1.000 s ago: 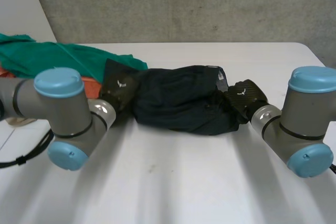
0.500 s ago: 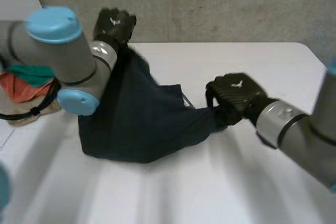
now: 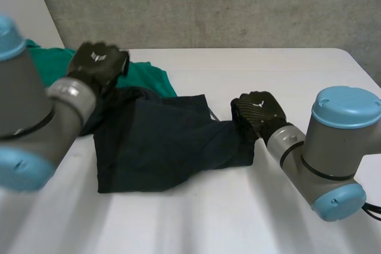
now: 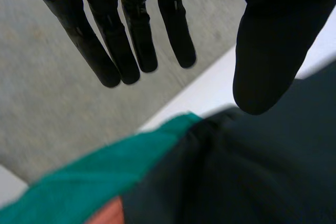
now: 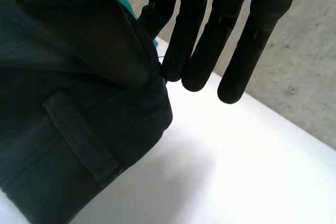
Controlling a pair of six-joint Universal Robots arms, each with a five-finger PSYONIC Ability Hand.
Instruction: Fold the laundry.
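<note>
The right hand (image 3: 257,110) sits at the right end of the dark garment (image 3: 161,147), where the cloth is drawn into a narrow bunch; in its wrist view its fingers (image 5: 202,40) are straight, and the one nearest the thumb meets the thumb tip with the garment's edge nipped between them, while the other fingers stretch free over the white table (image 3: 268,63); under its palm the fabric rounds off in a thick folded corner with a belt loop (image 5: 81,137) sewn across it. The left hand (image 3: 97,63) is raised above the garment's far left corner; its fingers (image 4: 134,30) are spread straight, the thumb stands well apart from them, and it holds nothing; below its fingertips lie the dark fabric and, just beside it, the edge of a green cloth (image 3: 149,78) with a patch of orange cloth (image 4: 105,216) touching both. The garment itself lies flat on the table between the two arms, wide at the left and tapering to the right; behind the table rises a grey concrete wall (image 3: 208,4).
</note>
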